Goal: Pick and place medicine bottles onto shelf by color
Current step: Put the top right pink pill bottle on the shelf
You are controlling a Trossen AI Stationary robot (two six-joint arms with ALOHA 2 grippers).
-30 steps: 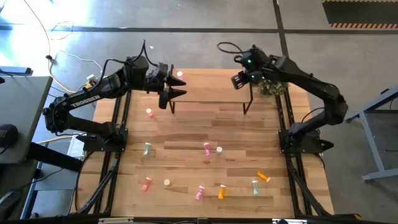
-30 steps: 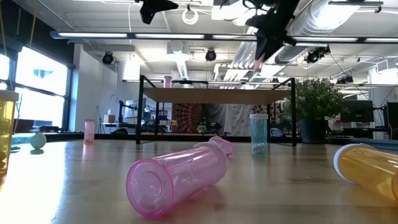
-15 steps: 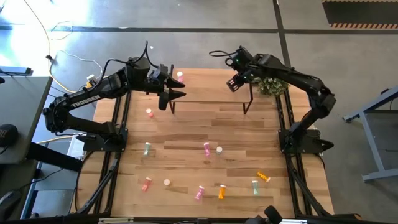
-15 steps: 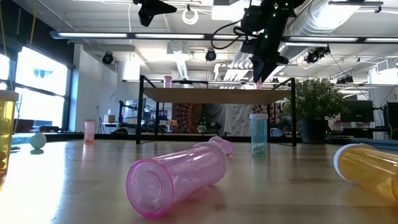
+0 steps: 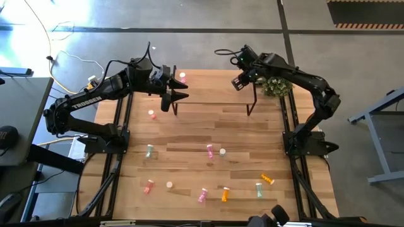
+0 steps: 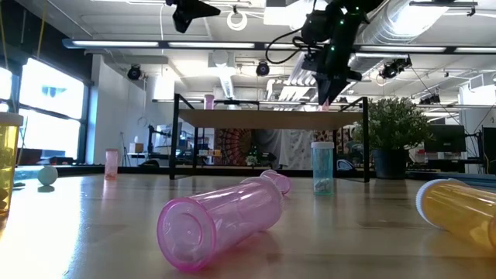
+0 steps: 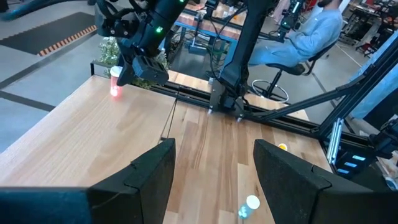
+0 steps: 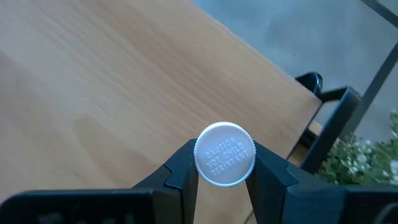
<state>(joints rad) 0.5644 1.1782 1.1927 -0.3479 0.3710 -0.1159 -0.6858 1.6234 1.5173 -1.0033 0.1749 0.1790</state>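
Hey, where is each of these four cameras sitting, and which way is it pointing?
High: overhead, straight down; both arms, shelf.
Low: table height, looking level; right gripper above the shelf.
Left wrist: past the open left gripper toward the right arm.
Right wrist: down on a white-capped bottle it grips.
Shared: the shelf appears in all four.

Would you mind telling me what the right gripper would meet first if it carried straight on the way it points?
Probably the shelf: the right gripper, shut on a white-capped bottle, points down at its wooden top.
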